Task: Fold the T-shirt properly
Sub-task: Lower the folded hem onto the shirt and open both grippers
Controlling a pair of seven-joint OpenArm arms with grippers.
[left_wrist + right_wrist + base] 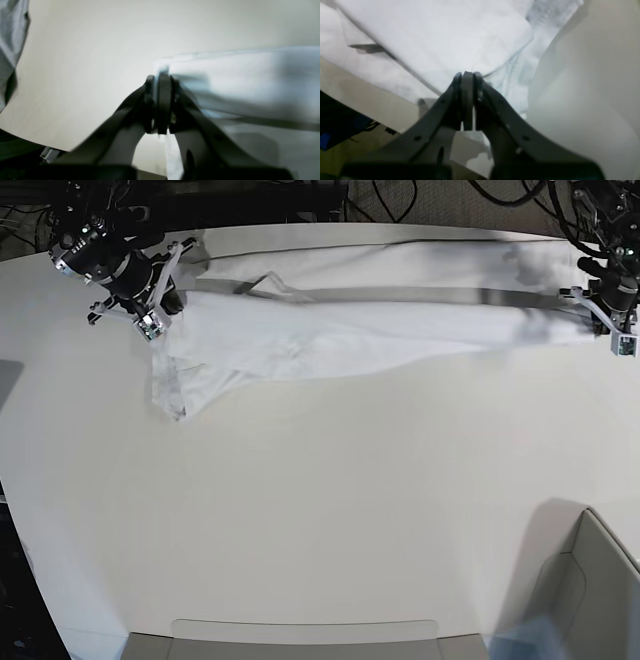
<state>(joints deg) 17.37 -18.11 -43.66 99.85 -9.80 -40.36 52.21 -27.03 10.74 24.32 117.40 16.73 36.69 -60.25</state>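
The white T-shirt (360,325) lies stretched in a long band along the table's far edge, held at both ends. In the base view my right gripper (163,307) is on the left, shut on the shirt's end, where a sleeve and a loose flap hang toward me. In the right wrist view the jaws (467,75) pinch wrinkled cloth (432,37) beside a stitched hem. My left gripper (603,317) is on the right, shut on the shirt's other end. In the left wrist view it (160,77) clamps a corner of the blurred cloth (237,82).
The white tabletop (320,510) spreads in front of the shirt. A grey bin (590,600) stands at the near right corner and a flat tray edge (300,632) at the near side. Cables lie beyond the far edge. A grey fabric shape (11,37) shows at the left wrist view's left.
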